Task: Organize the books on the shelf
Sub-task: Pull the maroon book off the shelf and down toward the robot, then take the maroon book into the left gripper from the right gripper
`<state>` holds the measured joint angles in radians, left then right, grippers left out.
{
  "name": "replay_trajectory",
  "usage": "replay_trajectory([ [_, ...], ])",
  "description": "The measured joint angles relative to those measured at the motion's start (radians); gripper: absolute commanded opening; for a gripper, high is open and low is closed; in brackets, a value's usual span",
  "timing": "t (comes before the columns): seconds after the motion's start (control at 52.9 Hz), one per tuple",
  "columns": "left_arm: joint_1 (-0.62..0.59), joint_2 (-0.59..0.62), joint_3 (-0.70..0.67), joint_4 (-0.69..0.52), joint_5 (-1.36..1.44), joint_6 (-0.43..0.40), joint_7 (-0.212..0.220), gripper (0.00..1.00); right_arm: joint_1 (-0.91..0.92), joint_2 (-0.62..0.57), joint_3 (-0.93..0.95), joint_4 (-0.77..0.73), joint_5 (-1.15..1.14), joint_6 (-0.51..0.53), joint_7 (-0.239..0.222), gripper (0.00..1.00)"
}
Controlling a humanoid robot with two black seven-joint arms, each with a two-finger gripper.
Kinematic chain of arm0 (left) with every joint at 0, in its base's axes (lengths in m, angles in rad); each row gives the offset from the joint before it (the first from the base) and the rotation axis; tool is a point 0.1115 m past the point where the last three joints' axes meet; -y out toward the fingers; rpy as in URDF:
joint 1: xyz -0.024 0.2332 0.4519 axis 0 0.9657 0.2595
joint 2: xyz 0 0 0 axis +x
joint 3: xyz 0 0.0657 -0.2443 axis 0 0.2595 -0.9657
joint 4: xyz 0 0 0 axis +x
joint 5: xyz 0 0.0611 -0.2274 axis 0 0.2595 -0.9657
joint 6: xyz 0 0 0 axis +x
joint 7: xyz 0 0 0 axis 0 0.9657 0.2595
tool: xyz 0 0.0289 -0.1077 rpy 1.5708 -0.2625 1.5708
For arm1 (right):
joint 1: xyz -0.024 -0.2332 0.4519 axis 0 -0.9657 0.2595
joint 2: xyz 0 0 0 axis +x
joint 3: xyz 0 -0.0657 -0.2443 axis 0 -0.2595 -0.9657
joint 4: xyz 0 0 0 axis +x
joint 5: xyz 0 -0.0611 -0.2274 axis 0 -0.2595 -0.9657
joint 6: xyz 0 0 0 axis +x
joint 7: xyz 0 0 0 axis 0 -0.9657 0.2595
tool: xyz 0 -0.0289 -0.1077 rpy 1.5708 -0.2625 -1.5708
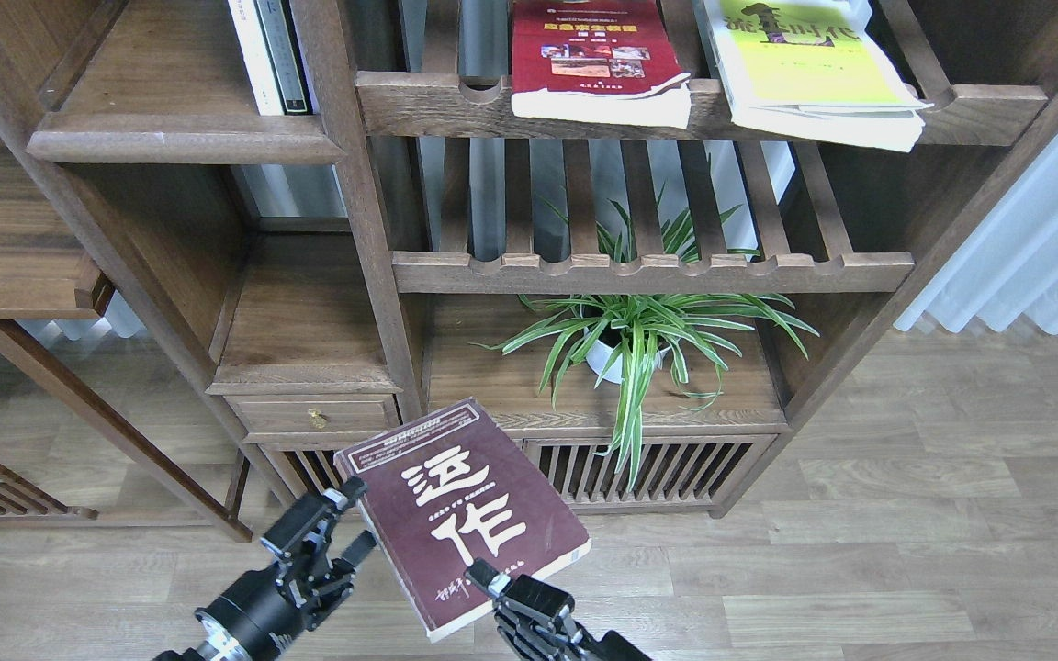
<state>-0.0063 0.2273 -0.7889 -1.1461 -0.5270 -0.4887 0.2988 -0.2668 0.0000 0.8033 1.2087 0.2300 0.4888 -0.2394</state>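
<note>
My right gripper [492, 588] is shut on the near edge of the dark maroon book [460, 514] with big white characters, held flat low in front of the bookcase. My left gripper [345, 523] stands open just left of that book's spine edge, close to it. The red book [595, 60] and the pale yellow-green book [809, 69] lie flat on the top slatted rack, their ends overhanging its front rail. The solid shelf [185, 138] with a rounded lip is at the upper left, with two upright books [267, 55] at its right end.
A spider plant in a white pot [639, 340] stands on the lower board. An empty slatted rack [648, 271] sits mid-height. A small drawer [313, 415] is left of the held book. White curtains [1034, 257] hang at the right, and a wooden floor lies below.
</note>
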Motion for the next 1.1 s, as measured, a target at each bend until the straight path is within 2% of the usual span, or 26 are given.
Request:
replay_trajectory([
  [0.321, -0.022, -0.006, 0.085, 0.023, 0.001, 0.000, 0.000, 0.95, -0.021, 0.000, -0.013, -0.017, -0.036, 0.000, 0.000, 0.10],
  [0.453, -0.029, 0.002, 0.131, 0.023, 0.002, 0.000, -0.002, 0.84, -0.025, 0.000, -0.015, -0.027, -0.053, 0.000, 0.000, 0.10],
  [0.529, -0.028, 0.005, 0.140, 0.023, 0.002, 0.000, -0.003, 0.81, -0.026, 0.000, -0.017, -0.033, -0.058, 0.000, 0.000, 0.10],
  [0.888, -0.075, 0.055, 0.134, 0.063, -0.019, 0.000, -0.003, 0.82, -0.036, 0.000, -0.019, -0.037, -0.067, 0.000, -0.003, 0.10],
  [1.096, -0.107, 0.087, 0.142, 0.068, -0.064, 0.000, -0.003, 0.76, -0.050, 0.000, -0.019, -0.037, -0.067, 0.000, -0.011, 0.10],
])
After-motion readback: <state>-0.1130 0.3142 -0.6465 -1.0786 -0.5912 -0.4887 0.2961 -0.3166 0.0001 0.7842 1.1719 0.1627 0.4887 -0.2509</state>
